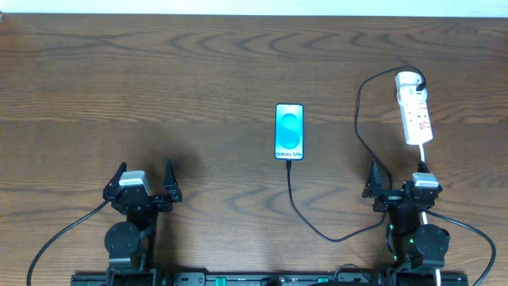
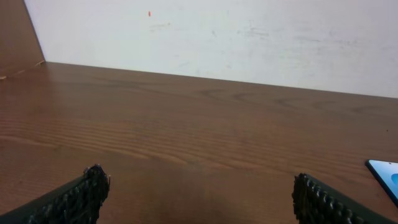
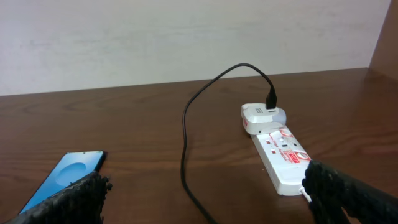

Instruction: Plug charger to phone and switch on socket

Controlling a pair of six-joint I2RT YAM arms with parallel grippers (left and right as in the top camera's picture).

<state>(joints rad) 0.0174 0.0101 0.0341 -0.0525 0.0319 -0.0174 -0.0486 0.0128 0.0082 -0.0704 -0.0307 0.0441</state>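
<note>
The phone [image 1: 289, 131] lies flat mid-table, its blue-teal screen lit; it also shows in the right wrist view [image 3: 65, 176] and its corner in the left wrist view [image 2: 387, 177]. The charger cable [image 1: 359, 119] runs from the phone's near end in a loop to the far end of the socket [image 1: 415, 111], where its plug sits in a white adapter [image 3: 264, 113]. The white socket [image 3: 280, 155] lies at the right. My left gripper [image 1: 145, 185] is open and empty at the front left. My right gripper [image 1: 398, 184] is open and empty just short of the socket's near end.
The wooden table [image 1: 159, 87] ends at a white wall at the back [image 2: 217, 37]. The socket's white cord [image 1: 423, 155] runs toward my right arm. Black arm cables trail off both grippers toward the front edge.
</note>
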